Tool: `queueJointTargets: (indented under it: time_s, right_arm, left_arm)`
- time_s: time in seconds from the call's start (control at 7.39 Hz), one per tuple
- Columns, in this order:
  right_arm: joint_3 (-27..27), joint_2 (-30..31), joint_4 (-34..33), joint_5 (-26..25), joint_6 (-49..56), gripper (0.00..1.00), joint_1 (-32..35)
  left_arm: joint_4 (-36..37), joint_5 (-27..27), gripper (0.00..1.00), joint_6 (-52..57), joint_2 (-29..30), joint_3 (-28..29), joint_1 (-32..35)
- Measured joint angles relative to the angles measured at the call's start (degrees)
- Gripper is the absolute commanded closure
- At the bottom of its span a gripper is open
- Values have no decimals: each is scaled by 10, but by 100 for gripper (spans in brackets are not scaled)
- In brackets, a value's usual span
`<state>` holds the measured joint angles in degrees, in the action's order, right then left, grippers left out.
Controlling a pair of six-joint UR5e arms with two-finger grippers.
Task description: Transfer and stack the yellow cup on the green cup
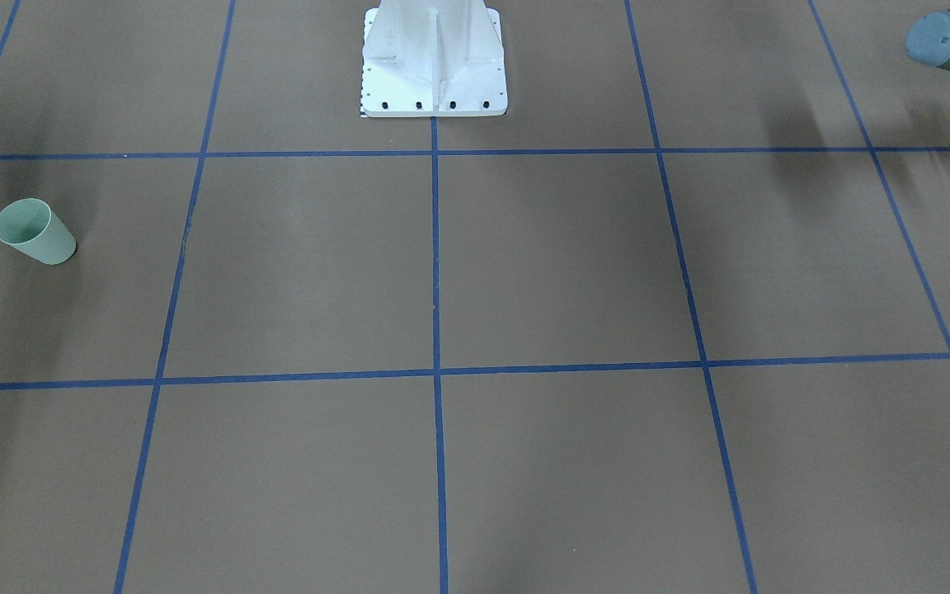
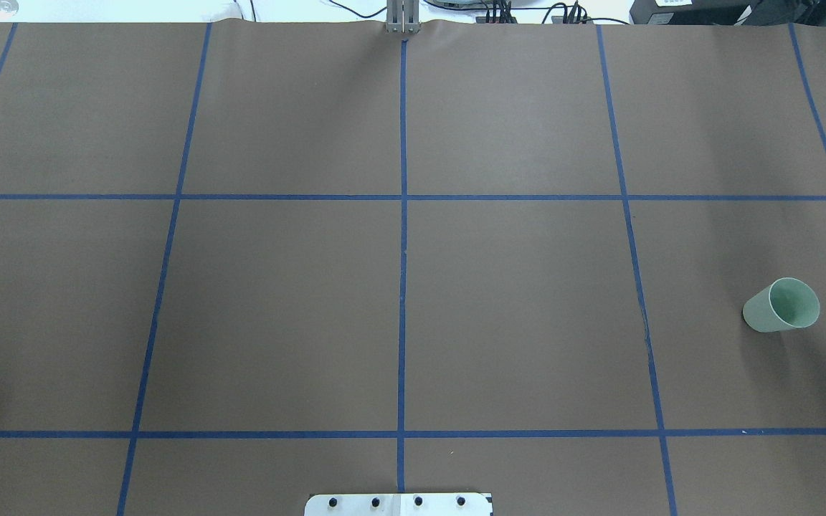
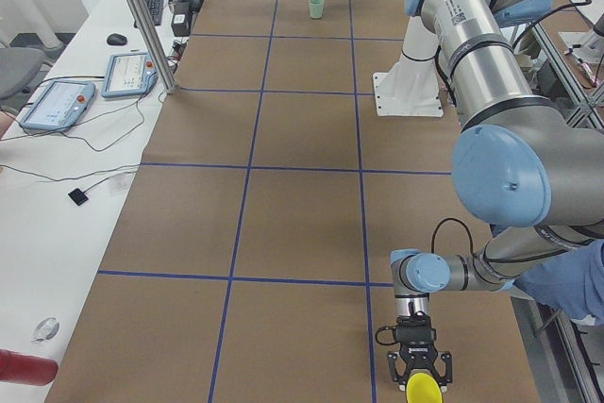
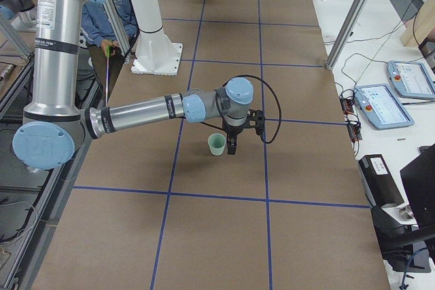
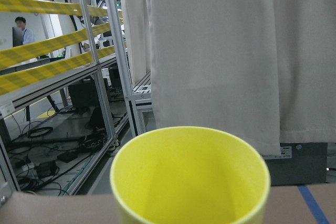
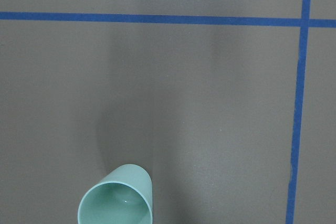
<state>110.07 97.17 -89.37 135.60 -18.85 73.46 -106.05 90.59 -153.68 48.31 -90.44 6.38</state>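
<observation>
The yellow cup (image 3: 423,390) is at my left gripper at the table's left end, out of the overhead and front views. It fills the bottom of the left wrist view (image 5: 189,177). My left gripper (image 3: 420,375) is tilted nearly level with its fingers around the cup; I cannot tell if it is open or shut. The green cup (image 2: 779,308) stands upright at the far right (image 1: 34,233), and shows in the right wrist view (image 6: 116,203). My right gripper (image 4: 232,149) points down just beside the green cup (image 4: 217,145), on the side away from the base; I cannot tell its state.
The white robot base (image 1: 434,66) stands at the table's middle near edge. Blue tape lines (image 2: 402,215) grid the brown table. A side bench with teach pendants (image 3: 57,101) and a metal post (image 3: 142,16) runs along the far side. An operator's blue sleeve (image 3: 566,285) is near the left arm.
</observation>
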Motion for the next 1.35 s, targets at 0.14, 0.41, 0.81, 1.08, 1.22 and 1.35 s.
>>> queueJointTargets:
  time_s: [0.14, 0.41, 0.81, 1.08, 1.22, 1.35]
  right_arm:
    - [0, -2, 0, 6, 0, 0, -2]
    - [0, -4, 6, 28, 1, 0, -4]
    - [-7, -9, 37, 38, 0, 0, -11]
    - [-17, -27, 42, 46, -2, 0, -21]
    - [-19, -42, 43, 47, -1, 0, -25]
    - [-20, -58, 43, 48, -1, 0, -29]
  left_arm:
    - [-10, -25, 100, 78, 1, -2, 28]
    - [-16, -116, 100, 210, 12, -16, 92]
    - [-27, -300, 100, 487, 141, -66, 305]
    - [-117, -352, 100, 709, 238, -59, 383]
    - [-192, -355, 100, 815, 285, -54, 390]
    - [-265, -341, 100, 912, 333, -50, 392]
